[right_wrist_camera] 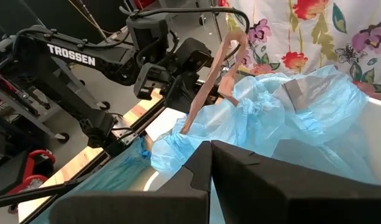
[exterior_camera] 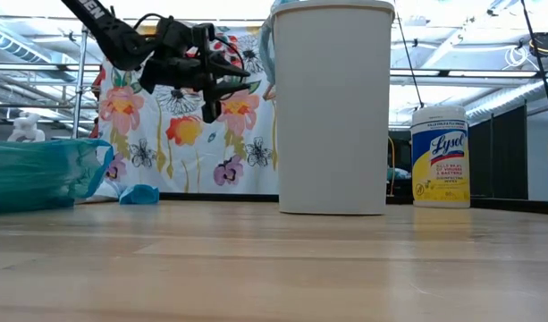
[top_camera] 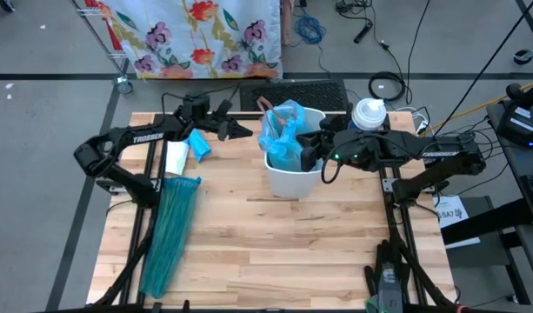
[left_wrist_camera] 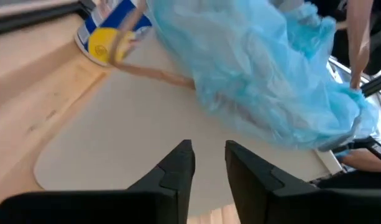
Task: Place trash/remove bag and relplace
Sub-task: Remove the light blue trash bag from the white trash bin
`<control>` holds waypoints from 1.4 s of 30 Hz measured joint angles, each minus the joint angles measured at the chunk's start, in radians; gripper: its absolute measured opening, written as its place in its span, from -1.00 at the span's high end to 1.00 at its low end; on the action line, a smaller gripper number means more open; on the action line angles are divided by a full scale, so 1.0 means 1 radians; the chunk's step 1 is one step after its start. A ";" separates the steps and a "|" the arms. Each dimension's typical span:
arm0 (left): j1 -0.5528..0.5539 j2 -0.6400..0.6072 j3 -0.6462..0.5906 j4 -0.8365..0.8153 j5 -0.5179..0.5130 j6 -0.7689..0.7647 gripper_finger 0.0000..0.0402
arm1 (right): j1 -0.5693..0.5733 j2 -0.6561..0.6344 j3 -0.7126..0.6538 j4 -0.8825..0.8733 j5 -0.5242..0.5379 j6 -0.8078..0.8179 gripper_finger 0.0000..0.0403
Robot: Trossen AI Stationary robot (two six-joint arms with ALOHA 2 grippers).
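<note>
- Pale-blue plastic, the bag (top_camera: 282,129), bulges up out of the white bin (top_camera: 294,174), bunched and crumpled above the rim rather than stretched over it.
- The bin stands on the far middle of the wooden tabletop (top_camera: 275,252), close to the far edge, with the white wipes canister (top_camera: 369,114) just beside it on the right.
- The left end effector (top_camera: 240,129) hangs in the air just left of the bag, below rim level; its two dark fingers (left_wrist_camera: 178,171) stand a little apart with a narrow gap and nothing between them.
- The right end effector (top_camera: 308,149) reaches in from the right over the bin's mouth, against the blue plastic; its fingers (right_wrist_camera: 196,171) are pressed together, and I cannot tell whether any film is caught between them.
- A darker teal-green bag (top_camera: 170,230) lies stretched out near-to-far along the left side of the tabletop, near the left arm's base.
- At its far end sit a small blue wrapper (top_camera: 199,144) and a white sheet (top_camera: 176,156), both close to the left arm.
- The near half of the tabletop, from the bin's foot to the near edge, is bare wood, as is the strip between the teal bag and the bin.
- A flowered cloth (top_camera: 196,35) hangs beyond the far edge.
</note>
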 joint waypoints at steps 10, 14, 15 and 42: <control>0.021 0.070 0.027 0.119 -0.013 -0.083 0.50 | 0.000 0.000 0.000 0.000 0.041 0.000 1.00; 0.021 0.130 0.060 0.136 -0.005 -0.144 0.50 | 0.000 0.000 0.000 0.000 0.041 0.000 1.00; 0.021 0.142 0.064 0.148 -0.004 -0.159 0.50 | 0.000 0.000 0.000 0.000 0.041 0.000 1.00; 0.093 0.262 0.183 0.202 0.095 -0.171 0.50 | 0.002 0.000 0.000 0.000 0.033 -0.002 1.00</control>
